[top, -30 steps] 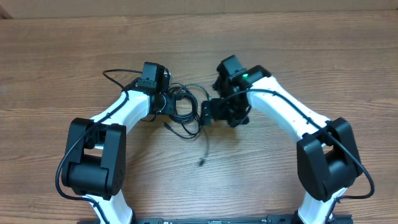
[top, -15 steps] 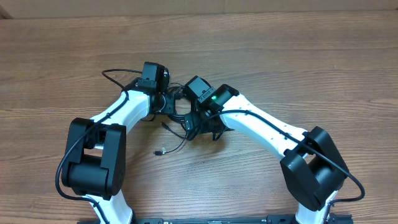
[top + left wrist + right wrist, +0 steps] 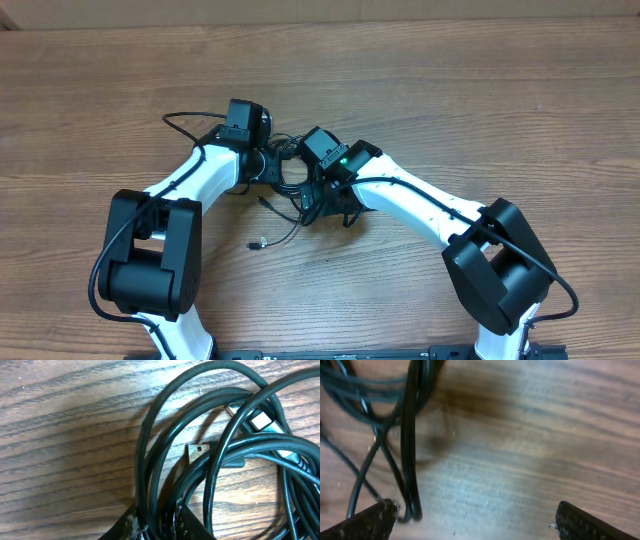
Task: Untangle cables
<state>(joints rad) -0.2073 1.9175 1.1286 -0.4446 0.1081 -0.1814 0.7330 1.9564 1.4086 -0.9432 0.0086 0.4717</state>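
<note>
Wood-grain table (image 3: pixel 480 110) is seen bearing a tangle of thin black cables (image 3: pixel 288 178) near centre. One strand is trailed out to a plug end (image 3: pixel 252 244). The tangle is partly hidden, probably lying flat.

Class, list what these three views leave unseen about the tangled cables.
1. Overhead: the right gripper covers part of the cables; their crossings are too small to trace.
2. Left wrist: the loops run off the right edge; the left gripper is cut off below.
3. Right wrist: blurred; cable ends unseen past the top edge.
</note>
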